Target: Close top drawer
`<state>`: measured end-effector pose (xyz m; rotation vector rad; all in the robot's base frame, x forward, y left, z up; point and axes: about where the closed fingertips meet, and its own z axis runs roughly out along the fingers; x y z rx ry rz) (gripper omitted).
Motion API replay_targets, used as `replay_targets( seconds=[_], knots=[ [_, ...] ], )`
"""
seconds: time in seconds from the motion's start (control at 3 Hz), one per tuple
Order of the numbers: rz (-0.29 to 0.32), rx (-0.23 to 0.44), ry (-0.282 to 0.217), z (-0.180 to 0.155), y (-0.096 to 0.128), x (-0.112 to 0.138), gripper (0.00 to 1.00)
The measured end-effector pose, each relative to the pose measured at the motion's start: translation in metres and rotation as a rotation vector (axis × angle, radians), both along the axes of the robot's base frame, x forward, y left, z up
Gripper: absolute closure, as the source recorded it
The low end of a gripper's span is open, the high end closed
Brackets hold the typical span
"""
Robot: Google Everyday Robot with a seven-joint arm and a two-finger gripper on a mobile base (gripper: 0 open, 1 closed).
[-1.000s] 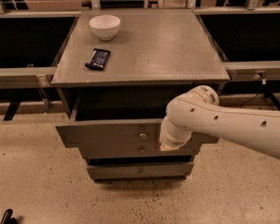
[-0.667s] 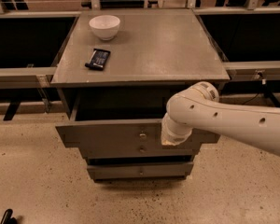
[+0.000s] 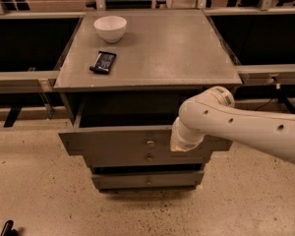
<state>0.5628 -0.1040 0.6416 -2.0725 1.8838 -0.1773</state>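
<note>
The top drawer (image 3: 113, 142) of the grey cabinet stands pulled out, its dark box open under the cabinet top. Its flat grey front has a small round knob (image 3: 150, 142) at centre. My white arm reaches in from the right. My gripper (image 3: 181, 145) is at the arm's end, right against the right part of the drawer front, just right of the knob. The arm's wrist hides the drawer front behind it.
On the cabinet top (image 3: 177, 48) sit a white bowl (image 3: 110, 27) at the back left and a dark flat packet (image 3: 103, 62) in front of it. Two lower drawer fronts (image 3: 147, 180) lie below. Dark side benches flank the cabinet; speckled floor lies in front.
The arm's end has shifted only slightly at the drawer front. The top drawer shows no clear movement.
</note>
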Motion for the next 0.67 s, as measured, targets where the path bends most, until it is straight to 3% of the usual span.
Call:
replay_targets(
  seconds=[0.67],
  knots=[
    [0.0, 0.0, 0.0, 0.0, 0.0, 0.0, 0.36]
  ],
)
